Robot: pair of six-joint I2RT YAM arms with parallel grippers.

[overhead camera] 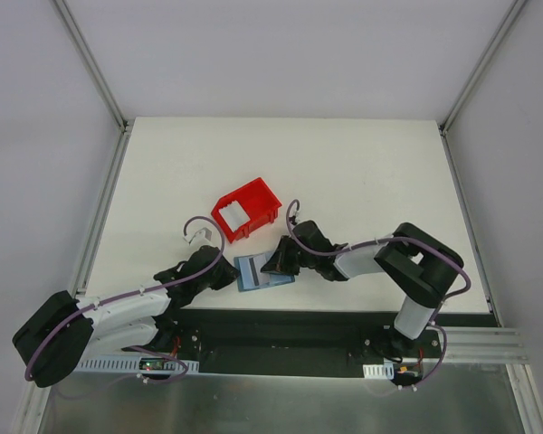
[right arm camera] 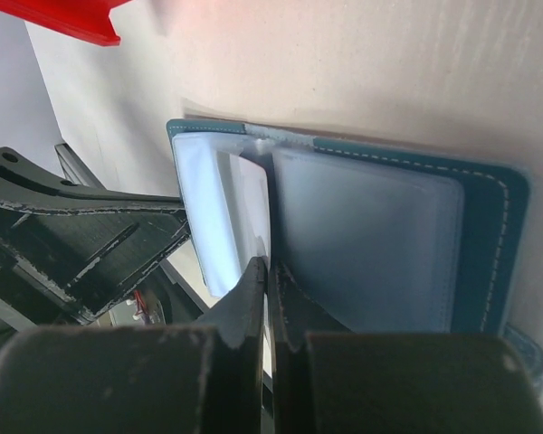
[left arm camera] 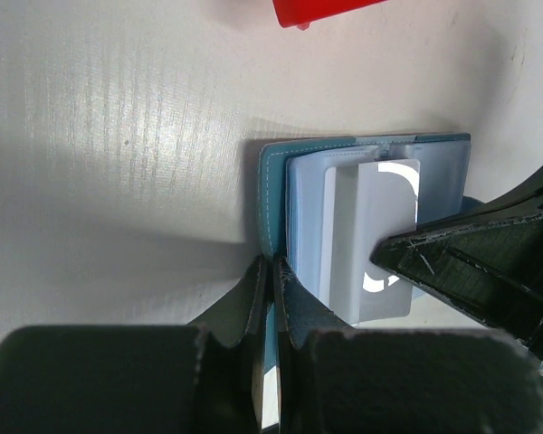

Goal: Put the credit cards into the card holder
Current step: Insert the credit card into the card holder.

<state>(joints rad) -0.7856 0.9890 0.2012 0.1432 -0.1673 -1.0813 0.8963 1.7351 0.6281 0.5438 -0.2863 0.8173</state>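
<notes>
Near one red bin (overhead camera: 246, 210), left jaws clamp one card holder (right arm camera: 371, 244); right jaws seemingly pinch one card (left arm camera: 362, 208).

A white table top (overhead camera: 344, 163) with a faint woven grain fills the middle of the booth, evenly lit from above, with soft grey shadows and a dull sheen in the close views. Plain pale grey panels close it in: a back wall (overhead camera: 281, 54), a left wall (overhead camera: 36, 145) and a right wall (overhead camera: 520, 181). Slanting aluminium posts (overhead camera: 90, 63) mark the two rear corners, and an aluminium rail (overhead camera: 104, 212) runs along the table's left edge. At the near edge lies a black strip (overhead camera: 281, 330), and nearer than that a brushed grey metal sheet (overhead camera: 281, 402).
</notes>
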